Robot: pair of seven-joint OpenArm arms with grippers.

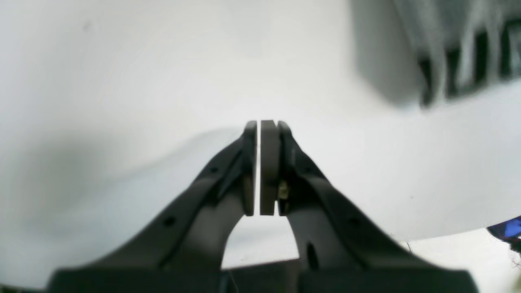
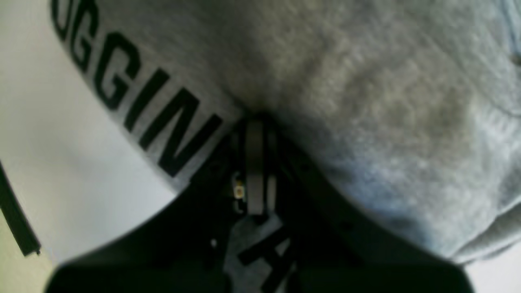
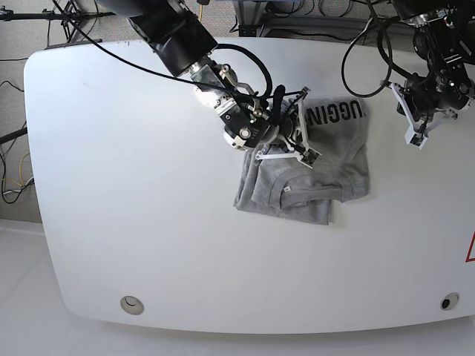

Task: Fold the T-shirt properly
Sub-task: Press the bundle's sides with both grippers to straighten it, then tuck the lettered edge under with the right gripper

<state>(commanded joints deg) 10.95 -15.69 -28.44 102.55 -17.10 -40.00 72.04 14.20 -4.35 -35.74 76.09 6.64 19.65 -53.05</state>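
The white table (image 3: 133,185) fills the base view, rounded at its corners, with a small round fitting (image 3: 131,302) set into its near edge and another (image 3: 445,301) toward the other near corner.

On it, a little past the middle, lies the T-shirt (image 3: 326,167) — heather grey, bunched into a loose, uneven rectangle with rumpled folds along its near side. Black block capitals (image 3: 338,113) run along its far edge, and a small white tag (image 3: 286,190) shows near the folded-over part.

The right arm (image 3: 178,37) reaches in from the far side of the table and comes down onto the shirt's far corner beside the lettering. In its wrist view the right gripper (image 2: 255,122) has its pads pressed together with grey cloth drawn up tight around the tips, the lettering (image 2: 142,101) stretched beside it — it looks clamped on a fold of the shirt.

The left arm (image 3: 438,67) is well apart from the shirt, above bare table. In its wrist view the left gripper (image 1: 260,124) is all but closed, only a thin sliver of light between the pads (image 1: 269,162), and nothing is held; a blurred edge of the shirt (image 1: 456,53) shows in the upper corner.
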